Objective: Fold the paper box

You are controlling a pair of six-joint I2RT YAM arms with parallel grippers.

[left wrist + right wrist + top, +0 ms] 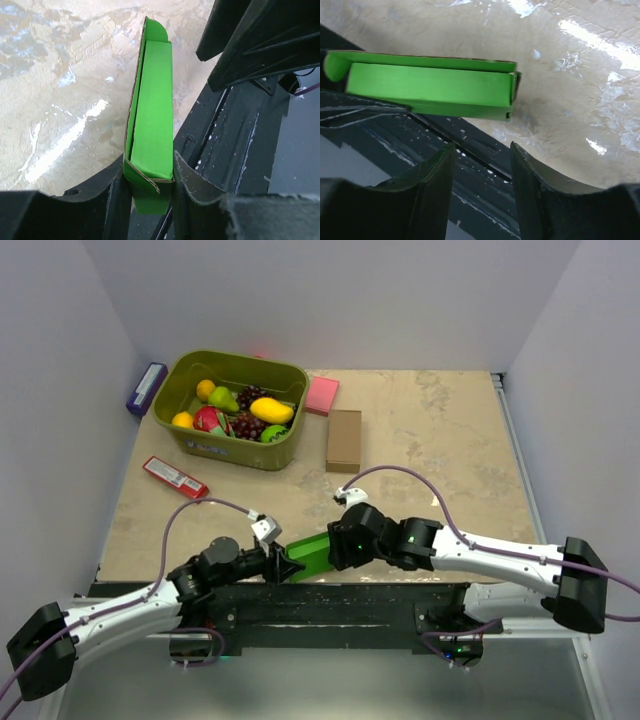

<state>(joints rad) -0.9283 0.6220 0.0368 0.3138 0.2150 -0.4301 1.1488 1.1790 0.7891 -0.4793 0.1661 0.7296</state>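
Overhead view; both wrist views close on paper box [152, 125]

The paper box [155, 110] is matt card; the table [60, 100] glossy.

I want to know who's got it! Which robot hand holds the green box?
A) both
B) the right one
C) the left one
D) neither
C: the left gripper pinches one end of the paper box, while the right gripper stands open with nothing between its fingers.
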